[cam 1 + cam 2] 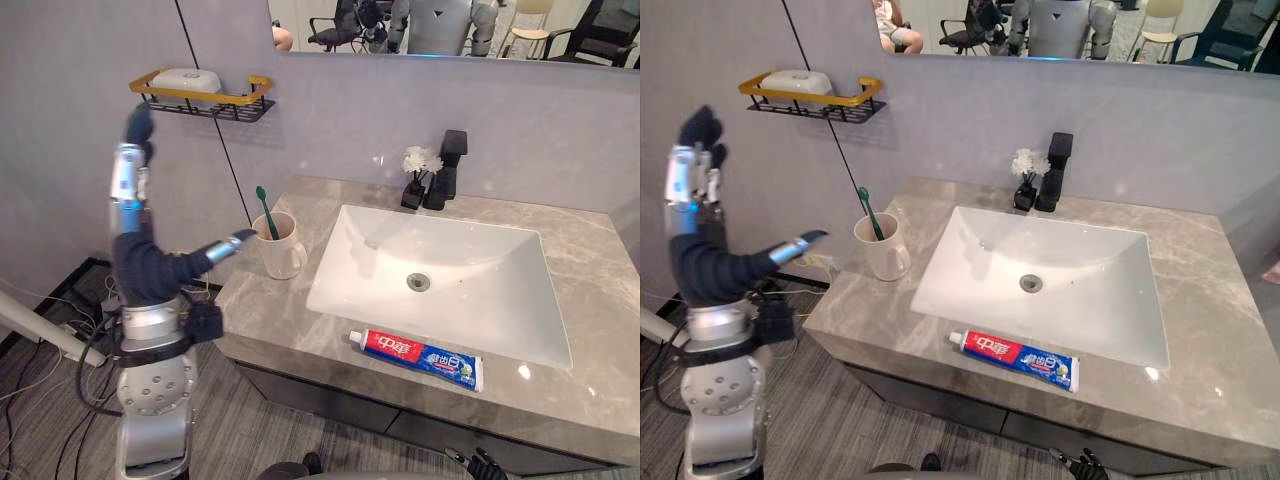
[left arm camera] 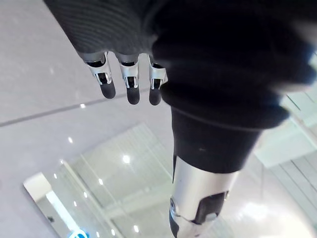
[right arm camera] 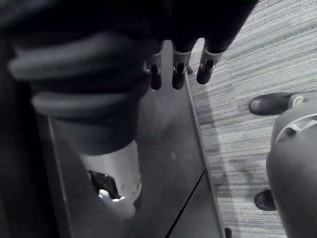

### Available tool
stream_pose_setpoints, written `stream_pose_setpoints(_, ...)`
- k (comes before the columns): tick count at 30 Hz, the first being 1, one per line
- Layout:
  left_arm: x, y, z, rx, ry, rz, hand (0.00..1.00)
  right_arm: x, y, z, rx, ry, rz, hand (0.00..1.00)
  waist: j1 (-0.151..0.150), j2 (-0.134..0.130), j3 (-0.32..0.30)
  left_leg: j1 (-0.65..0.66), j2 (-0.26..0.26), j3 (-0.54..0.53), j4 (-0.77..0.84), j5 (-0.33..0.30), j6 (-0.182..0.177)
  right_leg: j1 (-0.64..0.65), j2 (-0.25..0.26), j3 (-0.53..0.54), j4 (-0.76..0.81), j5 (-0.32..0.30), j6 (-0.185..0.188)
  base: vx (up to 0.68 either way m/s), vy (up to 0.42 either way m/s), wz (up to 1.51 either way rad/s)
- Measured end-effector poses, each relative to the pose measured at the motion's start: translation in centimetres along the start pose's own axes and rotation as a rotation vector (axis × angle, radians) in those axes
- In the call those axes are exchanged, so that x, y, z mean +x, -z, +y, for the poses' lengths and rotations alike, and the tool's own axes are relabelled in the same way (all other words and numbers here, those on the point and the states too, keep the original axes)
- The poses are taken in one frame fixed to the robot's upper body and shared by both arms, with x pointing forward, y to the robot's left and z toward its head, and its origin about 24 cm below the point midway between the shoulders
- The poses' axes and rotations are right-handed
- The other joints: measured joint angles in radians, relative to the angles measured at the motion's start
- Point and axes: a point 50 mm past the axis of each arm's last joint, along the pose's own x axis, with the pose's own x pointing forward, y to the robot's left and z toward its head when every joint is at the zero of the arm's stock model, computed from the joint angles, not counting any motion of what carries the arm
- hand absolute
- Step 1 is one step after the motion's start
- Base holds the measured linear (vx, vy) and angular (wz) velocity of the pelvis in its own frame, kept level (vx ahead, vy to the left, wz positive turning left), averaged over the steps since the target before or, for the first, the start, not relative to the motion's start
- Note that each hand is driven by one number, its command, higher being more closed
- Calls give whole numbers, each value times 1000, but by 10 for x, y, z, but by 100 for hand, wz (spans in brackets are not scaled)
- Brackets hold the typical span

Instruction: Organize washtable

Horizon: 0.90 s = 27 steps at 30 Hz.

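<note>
A red, white and blue toothpaste tube (image 1: pixel 415 357) lies on the grey marble counter (image 1: pixel 600 330) at the sink's front rim. At the counter's left end stands a cream cup (image 1: pixel 280 245) holding a green toothbrush (image 1: pixel 264 210). My left hand (image 1: pixel 140 262) is raised left of the counter, below the wall rack (image 1: pixel 200 97). It is open and empty, fingers (image 2: pixel 128 82) straight up and thumb pointing toward the cup. My right hand (image 3: pixel 178 64) hangs low in front of the cabinet, fingers relaxed and holding nothing; its fingertips (image 1: pixel 482 464) peek in at the lower edge.
A white soap bar (image 1: pixel 185 80) rests in the black and gold rack. The white sink (image 1: pixel 450 250) fills the counter's middle, with a black faucet (image 1: pixel 447 170) and a small vase of white flowers (image 1: pixel 418 170) behind it. A mirror (image 1: pixel 450 28) hangs above.
</note>
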Motion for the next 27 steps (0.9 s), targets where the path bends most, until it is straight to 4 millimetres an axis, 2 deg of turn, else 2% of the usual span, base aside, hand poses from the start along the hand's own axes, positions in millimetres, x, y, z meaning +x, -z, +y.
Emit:
stream_pose_setpoints(4, -3, -11, -28, -86, 176, -42, 0, -1, 4, 1, -17, -7, 15, 0, -20, -4, 2, 1, 6, 19, 0, 0, 0, -6, 3, 21, -8, 10, 4, -14, 7, -17)
stream_pose_setpoints(8, -5, -14, -57, -179, 338, -69, 0, -1, 7, 0, -36, -5, 29, 0, -23, -8, -1, 0, 16, 43, 0, 3, 4, -13, 15, 50, -27, 32, 8, 16, -10, -21)
stream_pose_setpoints(12, -13, -6, -85, -242, 463, -12, 0, -3, 11, -2, -41, 0, 40, 0, -24, -14, -9, 0, 17, 48, 0, 3, 4, -14, 16, 53, -26, 32, 9, 4, -4, -2)
stream_pose_setpoints(17, -40, 15, -128, -260, 684, 128, 0, -3, 9, -2, -41, -2, 32, 0, -24, -14, -17, 7, 18, 52, -1, 3, 5, -12, 16, 59, -25, 33, 8, -23, 2, -3)
stream_pose_setpoints(24, -67, 36, -151, -215, 847, 233, 0, -2, 6, -1, -43, -4, 21, 0, -24, -12, -18, 33, 17, 55, -38, 19, 0, -8, 15, 62, -25, 29, -1, -41, 3, -2)
stream_pose_setpoints(27, -71, 41, -158, -196, 890, 247, 0, -2, 6, 0, -44, -6, 24, 0, -26, -14, -19, 33, 16, 56, -38, 19, 1, -8, 14, 64, -26, 30, -2, 0, 0, 0)
